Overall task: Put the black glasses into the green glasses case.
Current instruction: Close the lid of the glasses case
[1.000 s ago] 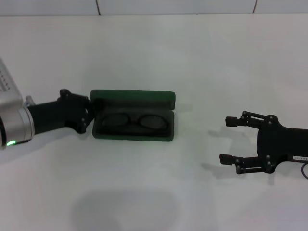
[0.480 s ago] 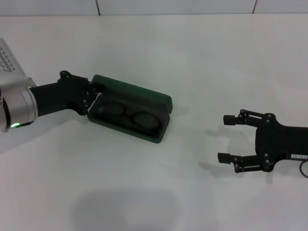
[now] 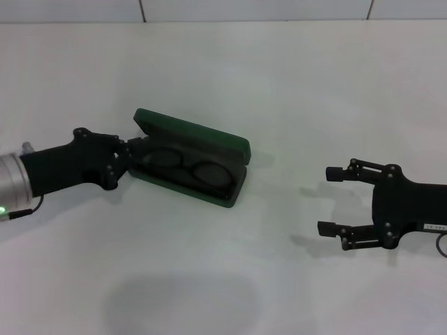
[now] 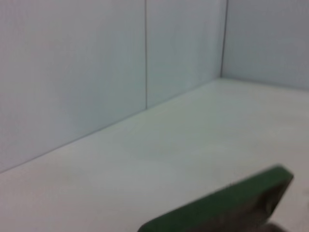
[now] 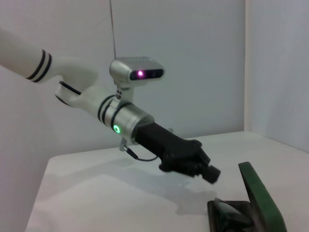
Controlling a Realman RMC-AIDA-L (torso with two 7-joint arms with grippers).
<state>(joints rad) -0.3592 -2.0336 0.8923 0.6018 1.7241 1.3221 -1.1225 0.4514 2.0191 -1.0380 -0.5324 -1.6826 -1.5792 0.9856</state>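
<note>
Left gripper (image 3: 128, 155), fingers shut, is still at the skewed dark green hard-shell glasses case (image 3: 192, 165), thin black-framed glasses (image 3: 187, 166) seemingly inside, lid unclosed; right gripper (image 3: 334, 200) idles, fingers apart.

The left gripper's (image 3: 129, 150) fingertips are in view above the 9 o'clock end of the green glasses case (image 3: 195, 157) and are shut, the black glasses' (image 3: 185, 165) temple arms are lost against the dark lining, and both wrist views crop the case at 6 o'clock.
</note>
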